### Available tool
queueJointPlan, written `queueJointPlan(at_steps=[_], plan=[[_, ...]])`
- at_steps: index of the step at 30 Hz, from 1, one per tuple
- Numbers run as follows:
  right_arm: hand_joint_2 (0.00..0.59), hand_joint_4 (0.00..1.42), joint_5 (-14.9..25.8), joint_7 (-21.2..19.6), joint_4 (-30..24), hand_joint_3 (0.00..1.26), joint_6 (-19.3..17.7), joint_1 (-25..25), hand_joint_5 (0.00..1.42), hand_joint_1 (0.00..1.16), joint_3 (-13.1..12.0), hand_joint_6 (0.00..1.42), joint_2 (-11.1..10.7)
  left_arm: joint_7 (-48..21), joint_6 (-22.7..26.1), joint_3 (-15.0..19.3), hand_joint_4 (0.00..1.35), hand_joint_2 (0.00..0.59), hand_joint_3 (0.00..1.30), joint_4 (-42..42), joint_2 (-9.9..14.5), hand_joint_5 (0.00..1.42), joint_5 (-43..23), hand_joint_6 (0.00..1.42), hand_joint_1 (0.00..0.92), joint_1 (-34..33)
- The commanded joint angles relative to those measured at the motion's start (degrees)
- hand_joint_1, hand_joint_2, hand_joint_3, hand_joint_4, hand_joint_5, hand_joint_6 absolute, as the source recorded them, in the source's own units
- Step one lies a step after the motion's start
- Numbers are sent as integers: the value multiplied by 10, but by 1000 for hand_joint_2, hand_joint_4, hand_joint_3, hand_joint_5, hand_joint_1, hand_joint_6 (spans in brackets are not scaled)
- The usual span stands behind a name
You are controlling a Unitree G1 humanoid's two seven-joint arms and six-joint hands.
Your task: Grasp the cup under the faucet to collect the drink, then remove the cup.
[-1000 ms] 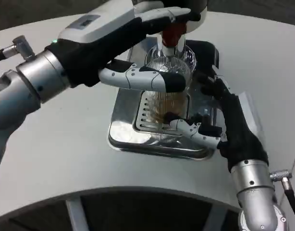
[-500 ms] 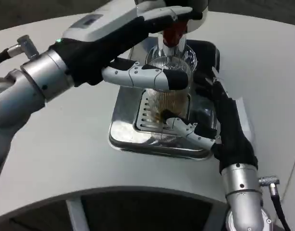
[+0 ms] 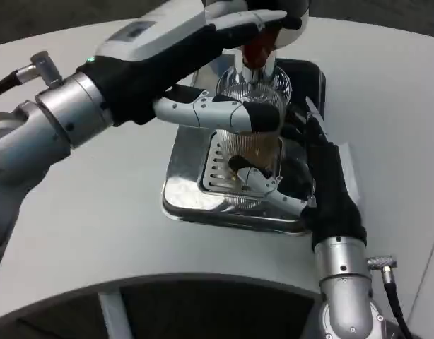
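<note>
On the white bench (image 3: 97,233), a steel tray (image 3: 185,166) carries the cup (image 3: 254,145), the right hand (image 3: 302,180) open around it; the left hand (image 3: 203,78) presses the faucet (image 3: 256,49).

Lab-like test bench; bare white table (image 3: 97,219), steel drip tray (image 3: 185,166)

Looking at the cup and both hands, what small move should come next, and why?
Probably finish the grasp and let the filling go on: the right hand is still closing in around the cup on the drip tray, the left hand reaches around the faucet, and little brown drink shows yet.

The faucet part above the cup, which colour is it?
Red, seen best in the head view: the faucet part above the cup.
</note>
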Motion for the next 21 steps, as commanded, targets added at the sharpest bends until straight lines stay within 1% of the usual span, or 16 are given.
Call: queueJointPlan(at_steps=[1,13,21], plan=[[165,197,2,-8,8,103,-14,-6,246,892,0,280,8,-20,-8,-21,128,12,256,9,4,195,28,0,0,21],[166,204,1,-10,11,103,-14,-7,249,892,5,283,11,-20,-16,-16,153,13,306,4,12,219,27,0,0,25],[166,206,1,-13,21,103,-18,-10,250,892,7,284,15,-18,-14,-13,161,13,312,0,13,220,27,0,0,29]])
